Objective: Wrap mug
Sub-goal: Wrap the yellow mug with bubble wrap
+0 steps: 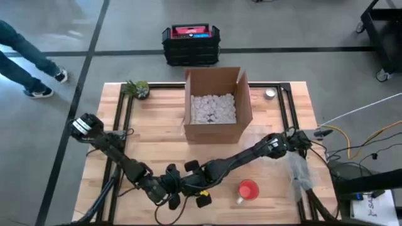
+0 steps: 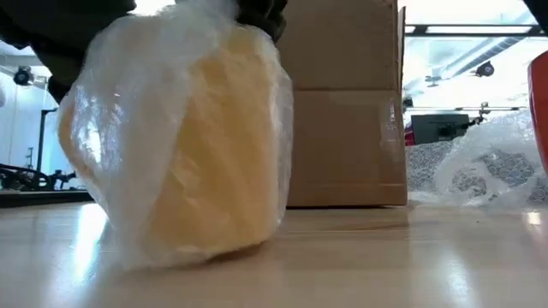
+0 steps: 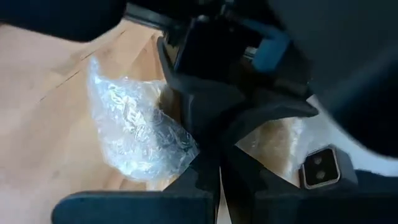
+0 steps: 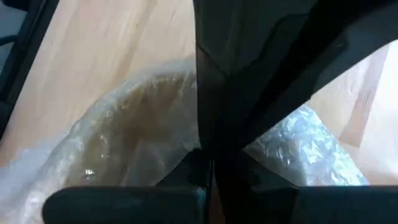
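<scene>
A yellow mug (image 2: 214, 145) stands on the table near its front edge, covered in clear bubble wrap (image 2: 128, 128). From above, little of it shows beneath the arms (image 1: 202, 201). Both grippers meet over it. My left gripper (image 1: 168, 189) comes in from the table's left and my right gripper (image 1: 191, 182) from the right. Each has its fingers shut on the wrap. A red mug (image 1: 248, 190) stands bare to the right. My left gripper has its two fingers shut together on a bunch of the bubble wrap (image 3: 186, 155) beside the mug, coming down at a slant from the table's left. The right gripper stands right in front and hides the rest. The wrapped mug rests with its bottom (image 2: 197, 248) on the table. My right gripper pinches the bubble wrap (image 4: 186, 152) over the yellow mug between its shut fingers, slanting down from the table's right. The fingers themselves hide the pinched spot. One layer or several, I cannot tell. The wrap lies loosely over the mug, not drawn taut.
An open cardboard box (image 1: 217, 107) holding white packing peanuts stands behind the mug at mid-table. More bubble wrap (image 1: 298, 172) lies at the right edge. A small plant (image 1: 138, 88) sits at the far left, a small round tin (image 1: 270, 93) at the far right.
</scene>
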Robot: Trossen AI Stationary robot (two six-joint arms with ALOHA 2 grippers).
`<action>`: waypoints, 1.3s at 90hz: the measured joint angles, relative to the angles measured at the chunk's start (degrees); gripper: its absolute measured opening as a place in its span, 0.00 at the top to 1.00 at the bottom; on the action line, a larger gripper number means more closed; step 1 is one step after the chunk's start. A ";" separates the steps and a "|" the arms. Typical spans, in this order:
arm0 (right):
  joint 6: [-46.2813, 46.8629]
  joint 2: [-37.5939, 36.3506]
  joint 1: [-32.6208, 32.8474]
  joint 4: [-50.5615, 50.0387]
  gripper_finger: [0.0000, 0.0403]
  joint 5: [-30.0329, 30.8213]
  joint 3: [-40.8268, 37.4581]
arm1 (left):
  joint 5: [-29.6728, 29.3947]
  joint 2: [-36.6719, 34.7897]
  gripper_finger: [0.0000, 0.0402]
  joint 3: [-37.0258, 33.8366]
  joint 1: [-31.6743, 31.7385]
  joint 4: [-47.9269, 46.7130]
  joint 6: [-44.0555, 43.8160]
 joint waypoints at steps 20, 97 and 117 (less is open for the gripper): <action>-0.31 -0.95 -0.04 0.41 0.99 0.10 -0.06 | 2.47 -4.31 1.00 -0.08 -2.15 -6.69 -1.66; -1.03 -1.07 0.00 -0.48 0.99 0.05 0.13 | 3.90 -15.74 1.00 -0.07 -6.99 -17.11 -1.84; -1.48 -1.07 -0.18 -0.44 0.99 0.02 0.13 | 3.70 -13.97 1.00 0.00 -9.20 -23.17 -5.63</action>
